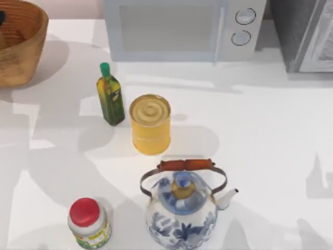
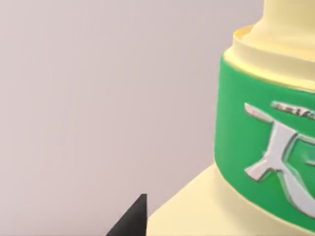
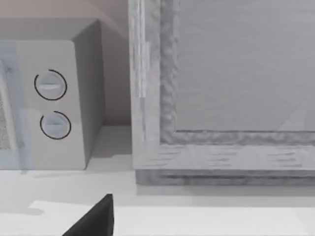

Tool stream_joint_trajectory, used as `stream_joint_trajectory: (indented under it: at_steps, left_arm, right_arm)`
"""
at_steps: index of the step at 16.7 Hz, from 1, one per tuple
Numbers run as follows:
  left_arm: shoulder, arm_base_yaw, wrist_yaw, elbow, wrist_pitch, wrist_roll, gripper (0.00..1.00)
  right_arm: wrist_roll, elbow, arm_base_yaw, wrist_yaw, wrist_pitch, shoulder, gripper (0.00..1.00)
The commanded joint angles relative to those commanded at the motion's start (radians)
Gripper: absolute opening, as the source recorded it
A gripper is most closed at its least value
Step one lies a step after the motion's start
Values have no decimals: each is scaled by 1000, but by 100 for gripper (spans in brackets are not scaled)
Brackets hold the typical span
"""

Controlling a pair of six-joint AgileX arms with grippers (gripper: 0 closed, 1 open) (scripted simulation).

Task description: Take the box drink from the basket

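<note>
The woven tan basket [image 1: 21,47] stands at the table's far left corner, cut off by the top view's edge. In the left wrist view the box drink [image 2: 266,152] is very close: cream-yellow with a green band carrying white characters, seen against a plain pale wall. A dark part of my left gripper [image 2: 132,222] shows just beside the drink's lower cream edge; whether it holds the drink cannot be told. A dark part of my right gripper [image 3: 93,220] hangs over the white table, facing the microwave [image 3: 54,103] and a grey framed panel [image 3: 221,98].
A white microwave [image 1: 182,28] stands at the back and a grey cabinet [image 1: 307,34] at the back right. Mid-table are an olive oil bottle [image 1: 110,96] and a yellow can [image 1: 150,124]. A blue-and-white teapot [image 1: 182,208] and a red-lidded jar [image 1: 88,223] sit at the front.
</note>
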Motion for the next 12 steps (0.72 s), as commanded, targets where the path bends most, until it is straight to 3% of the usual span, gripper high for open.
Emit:
stream_joint_trajectory:
  at_steps: [8, 12]
  left_arm:
    - [-194, -1, -4, 166, -361, 1, 0]
    - [-234, -1, -5, 200, -434, 2, 0]
  right_arm:
    - [0, 0, 0, 0, 0, 0, 100]
    - [0, 0, 0, 0, 0, 0, 100]
